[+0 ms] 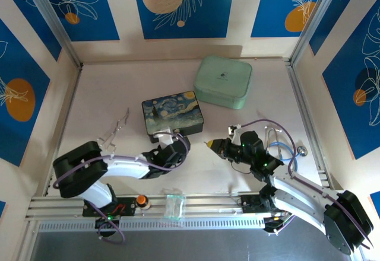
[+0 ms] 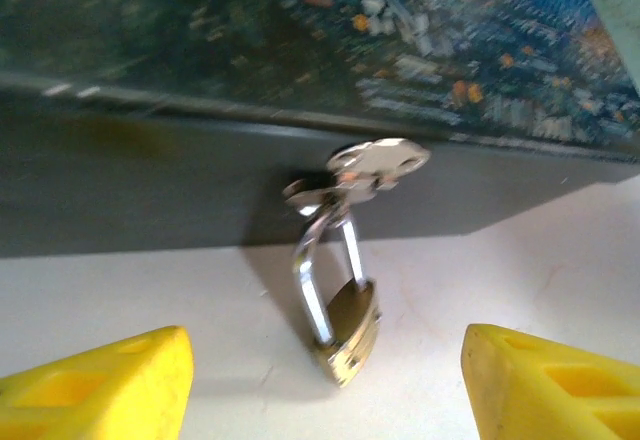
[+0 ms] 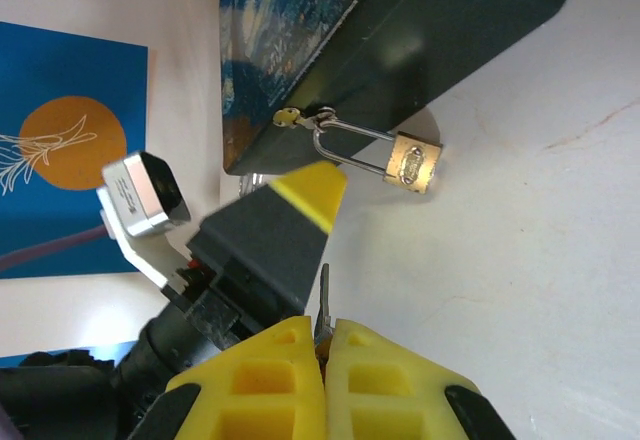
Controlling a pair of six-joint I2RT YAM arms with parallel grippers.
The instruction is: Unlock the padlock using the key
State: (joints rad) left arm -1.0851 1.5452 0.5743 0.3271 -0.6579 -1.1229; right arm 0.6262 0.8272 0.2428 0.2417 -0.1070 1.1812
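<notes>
Padlock against dark patterned box

So the top cam is sitting high above and behind the arm bases, looking down over the whole table from pretty far off, with the dark patterned box landing around the middle. The left wrist cam is hovering low right in front of that box's near wall, looking down at it at a slant and super close. The right wrist cam is looking in from the box's right, a bit farther back and rolled sideways. Both wrist cams are catching the padlock hooked on the box's near side.
</notes>
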